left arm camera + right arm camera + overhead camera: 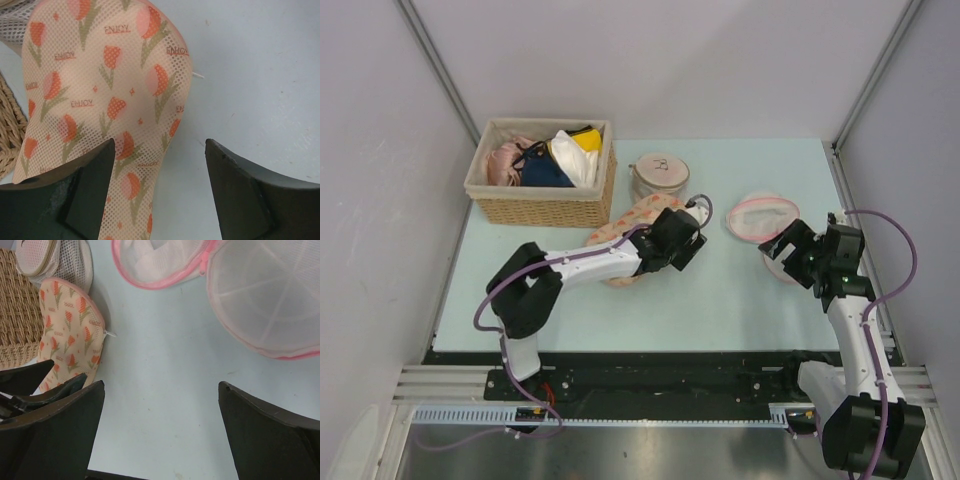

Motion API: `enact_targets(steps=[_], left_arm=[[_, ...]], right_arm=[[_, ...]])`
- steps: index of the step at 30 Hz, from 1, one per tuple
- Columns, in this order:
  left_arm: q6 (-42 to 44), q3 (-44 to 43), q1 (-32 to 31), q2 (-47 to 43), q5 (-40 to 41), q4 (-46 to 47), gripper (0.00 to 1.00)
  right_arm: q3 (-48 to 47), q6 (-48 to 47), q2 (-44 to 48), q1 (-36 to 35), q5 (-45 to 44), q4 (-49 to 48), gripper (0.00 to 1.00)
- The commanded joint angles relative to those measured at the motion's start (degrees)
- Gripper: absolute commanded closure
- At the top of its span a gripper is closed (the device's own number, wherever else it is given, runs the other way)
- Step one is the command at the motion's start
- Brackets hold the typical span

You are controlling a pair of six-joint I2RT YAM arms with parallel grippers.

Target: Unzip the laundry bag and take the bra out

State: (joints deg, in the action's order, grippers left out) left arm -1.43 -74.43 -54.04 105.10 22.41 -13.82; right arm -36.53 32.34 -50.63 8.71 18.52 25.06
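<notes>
The laundry bag, cream-peach mesh with orange tulip prints, lies mid-table beside the basket, partly under my left arm. In the left wrist view it fills the upper left, and its lower right edge runs down between the fingers, close to the left one. My left gripper is open over that edge. A small white tab sticks out of the bag's rim. My right gripper is open and empty over bare table. The bra is hidden.
A wicker basket of garments stands at the back left. A small cylindrical white mesh bag sits behind the laundry bag. A round white mesh bag with pink rim lies just beyond my right gripper.
</notes>
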Motion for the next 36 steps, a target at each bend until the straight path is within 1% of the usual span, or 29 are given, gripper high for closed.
enact_targets(steps=[1, 6, 8, 9, 11, 13, 14, 16, 17, 18, 20, 21, 22, 23, 24, 26, 28, 29, 30, 32, 33, 35, 36], left_arm=[[3.8, -1.9, -0.7, 1.9, 2.4, 6.1, 0.24], [3.1, -4.4, -0.6, 5.0, -0.4, 6.9, 0.24], [3.2, -5.4, -0.7, 7.9, 0.3, 7.1, 0.23], [3.0, -5.9, -0.7, 8.8, 2.4, 7.1, 0.23], [3.4, -5.5, -0.6, 10.6, 4.1, 9.6, 0.27], [4.0, -5.5, -0.5, 11.7, 6.1, 11.4, 0.33], [4.3, -5.8, -0.5, 12.5, 6.4, 11.7, 0.34], [4.7, -6.3, -0.4, 13.1, 7.4, 12.1, 0.43], [5.0, -6.4, -0.4, 13.3, 7.6, 12.2, 0.45], [5.2, -6.3, -0.3, 13.3, 7.6, 12.9, 0.52], [6.1, -5.8, 0.1, 12.9, 9.0, 13.6, 0.63], [6.4, -5.5, 0.5, 12.7, 9.0, 15.3, 0.75], [6.3, -5.5, 0.8, 12.2, 9.0, 15.1, 0.83], [5.7, -5.5, 1.1, 11.6, 7.8, 15.0, 0.94], [5.1, -5.5, 1.8, 9.8, 7.0, 14.2, 1.00], [3.4, -5.0, 2.2, 7.1, 3.9, 12.3, 1.00], [1.8, -4.1, 3.0, 1.7, -0.5, 9.5, 1.00], [0.1, -4.1, 3.3, -0.1, -5.1, 8.1, 1.00], [-0.8, -3.6, 4.3, -4.0, -7.8, 5.8, 1.00], [-3.4, -3.3, 5.5, -7.1, -12.8, 2.7, 1.00], [-4.4, -3.1, 6.9, -8.6, -14.1, 1.8, 0.99], [-6.6, -3.3, 8.4, -11.5, -17.7, -1.2, 1.00], [-7.4, -2.5, 9.8, -12.4, -21.8, -1.4, 0.99]], right_arm=[[0.1, -0.4, 1.2, 0.3, 1.0, 0.6, 0.00], [0.2, -0.9, 1.5, 0.3, 1.1, 0.9, 0.00], [0.2, -0.7, 1.5, 0.3, 1.4, 0.8, 0.00], [0.2, -0.6, 1.5, 0.4, 1.5, 0.9, 0.00], [0.2, -0.3, 1.9, 0.4, 1.8, 1.0, 0.00], [0.2, -0.3, 2.6, 0.4, 1.7, 1.3, 0.00], [0.3, -0.4, 2.7, 0.4, 1.7, 1.5, 0.00], [0.2, -0.5, 2.9, 0.4, 1.7, 1.7, 0.00], [0.2, -0.6, 3.1, 0.4, 1.6, 1.9, 0.00], [0.2, -0.6, 3.1, 0.4, 1.7, 2.0, 0.00], [0.2, -0.7, 3.4, 0.4, 2.1, 1.8, 0.00], [0.3, -0.8, 3.7, 0.4, 2.5, 1.6, 0.00], [0.2, -0.9, 3.9, 0.4, 3.4, 1.3, 0.00], [0.2, -1.0, 4.4, 0.4, 3.6, 0.9, 0.01], [0.2, -1.2, 4.7, 0.4, 3.9, 0.6, 0.00], [0.2, -1.7, 5.3, 0.4, 4.9, -0.2, 0.01], [0.2, -2.5, 6.1, 0.2, 6.3, -0.9, 0.01], [0.2, -2.7, 6.3, 0.0, 6.4, -1.1, 0.01], [0.2, -2.8, 7.0, -0.4, 6.7, -1.6, 0.00], [0.2, -3.0, 7.7, -3.7, 6.8, -4.4, 0.01], [0.2, -3.0, 8.2, -5.4, 6.2, -5.5, 0.03], [0.1, -2.5, 8.3, -11.5, 4.8, -9.4, 0.07], [-0.3, -1.9, 7.7, -13.6, 2.9, -10.5, 0.11]])
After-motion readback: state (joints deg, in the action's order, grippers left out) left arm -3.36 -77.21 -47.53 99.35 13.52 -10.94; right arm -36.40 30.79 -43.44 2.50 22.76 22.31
